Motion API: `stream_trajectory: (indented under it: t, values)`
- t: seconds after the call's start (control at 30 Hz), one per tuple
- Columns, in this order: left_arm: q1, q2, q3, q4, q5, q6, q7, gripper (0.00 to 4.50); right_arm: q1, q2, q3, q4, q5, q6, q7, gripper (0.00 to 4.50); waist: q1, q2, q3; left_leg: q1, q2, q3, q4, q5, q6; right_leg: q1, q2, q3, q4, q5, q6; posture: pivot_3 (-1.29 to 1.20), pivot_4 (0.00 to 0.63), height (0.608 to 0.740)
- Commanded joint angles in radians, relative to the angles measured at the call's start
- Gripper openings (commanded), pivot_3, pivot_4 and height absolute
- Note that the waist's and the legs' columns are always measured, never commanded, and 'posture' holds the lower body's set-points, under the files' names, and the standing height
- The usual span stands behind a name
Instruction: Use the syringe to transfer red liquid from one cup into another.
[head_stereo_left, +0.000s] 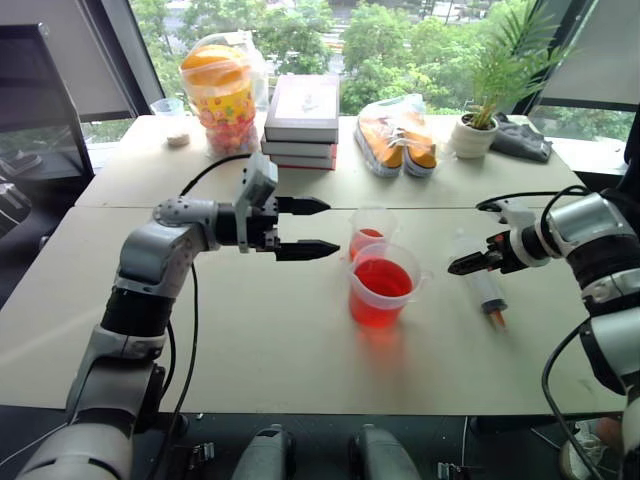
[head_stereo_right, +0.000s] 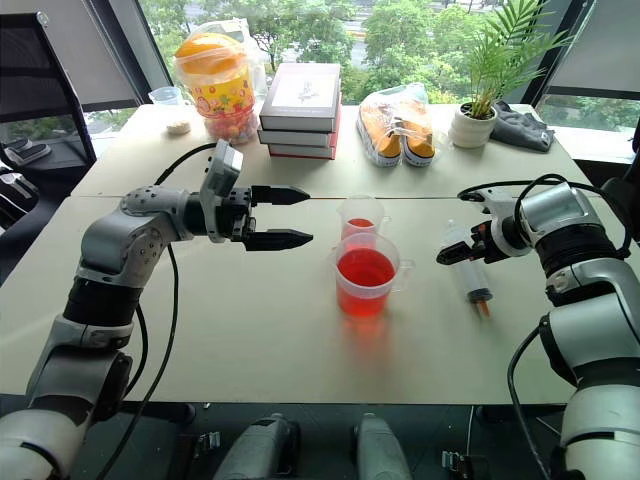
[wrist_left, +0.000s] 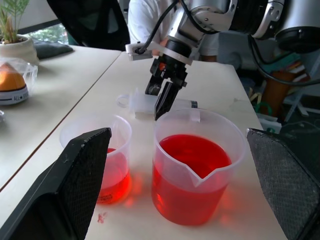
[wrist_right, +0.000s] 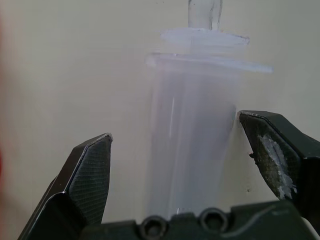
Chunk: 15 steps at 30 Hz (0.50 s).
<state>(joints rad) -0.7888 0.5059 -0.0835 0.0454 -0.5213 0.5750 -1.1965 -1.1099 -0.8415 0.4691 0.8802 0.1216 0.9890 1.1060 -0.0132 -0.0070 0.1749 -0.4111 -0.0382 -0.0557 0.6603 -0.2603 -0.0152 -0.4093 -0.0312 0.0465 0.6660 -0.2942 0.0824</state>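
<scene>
- The syringe is lying flat on the bench, to the right of both cups, with its orange tip pointing toward the robot.
- The right claw is hanging just over the syringe barrel with its fingers spread wide — one on each side of the barrel, and no finger is pressing on it in the right wrist view.
- The larger cup is standing upright near the middle of the bench and is holding plenty of red liquid.
- The smaller cup is standing right behind the larger one, a little to the left — only a shallow layer of red is sitting in its bottom.
- The left claw is hovering level, left of the cups, pointing at them; its fingers are wide apart and holding nothing.
</scene>
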Motion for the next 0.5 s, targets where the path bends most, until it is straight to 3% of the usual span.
stream_trajectory:
  t: [0.03, 0.07, 0.17, 0.27, 0.33, 0.5]
  values:
    - [-0.004, 0.008, 0.024, -0.042, -0.013, -0.008, 0.01, 4.48, -0.018, 0.009, 0.017, 0.054, -0.077, -0.052, 0.037, 4.45, 0.0, 0.0, 0.0, 0.0, 0.0, 0.0, 0.0, 0.0, 0.0, 0.0, 0.0, 0.0, 0.0, 0.0, 0.0, 0.0, 0.15, 0.74]
    - [-0.004, 0.008, 0.025, -0.043, -0.013, -0.008, 0.013, 4.48, -0.019, 0.015, 0.017, 0.065, -0.092, -0.062, 0.045, 4.45, -0.001, 0.0, 0.0, 0.0, 0.0, 0.0, 0.0, 0.0, 0.0, 0.0, 0.0, 0.0, 0.0, 0.0, 0.0, 0.0, 0.15, 0.74]
    - [-0.002, 0.008, 0.025, -0.046, -0.013, -0.009, 0.018, 4.48, -0.021, 0.032, 0.012, 0.09, -0.132, -0.084, 0.064, 3.62, -0.001, 0.0, 0.0, 0.001, 0.0, 0.0, 0.001, 0.0, 0.0, 0.001, 0.0, 0.0, 0.001, 0.0, 0.0, 0.0, 0.15, 0.74]
    - [-0.002, 0.005, 0.023, -0.047, -0.012, -0.012, 0.024, 4.48, -0.023, 0.049, 0.003, 0.115, -0.169, -0.105, 0.069, 2.16, -0.001, 0.0, 0.0, 0.001, 0.0, 0.0, 0.001, 0.0, 0.0, 0.001, 0.0, 0.0, 0.001, 0.0, 0.001, 0.0, 0.15, 0.74]
    - [-0.006, 0.002, 0.02, -0.044, -0.011, -0.014, 0.027, 4.48, -0.023, 0.047, -0.008, 0.114, -0.183, -0.103, 0.078, 1.49, -0.001, 0.0, 0.0, 0.001, 0.0, 0.0, 0.001, 0.0, 0.0, 0.001, 0.0, 0.0, 0.001, 0.0, 0.001, 0.0, 0.15, 0.74]
    - [-0.029, -0.001, 0.011, -0.024, -0.005, -0.02, 0.017, 4.48, -0.037, -0.03, -0.098, -0.032, -0.168, -0.03, 0.064, 1.48, 0.002, 0.001, 0.0, 0.001, 0.0, 0.0, 0.001, 0.0, 0.0, 0.001, 0.0, 0.0, 0.001, 0.001, 0.001, 0.0, 0.15, 0.74]
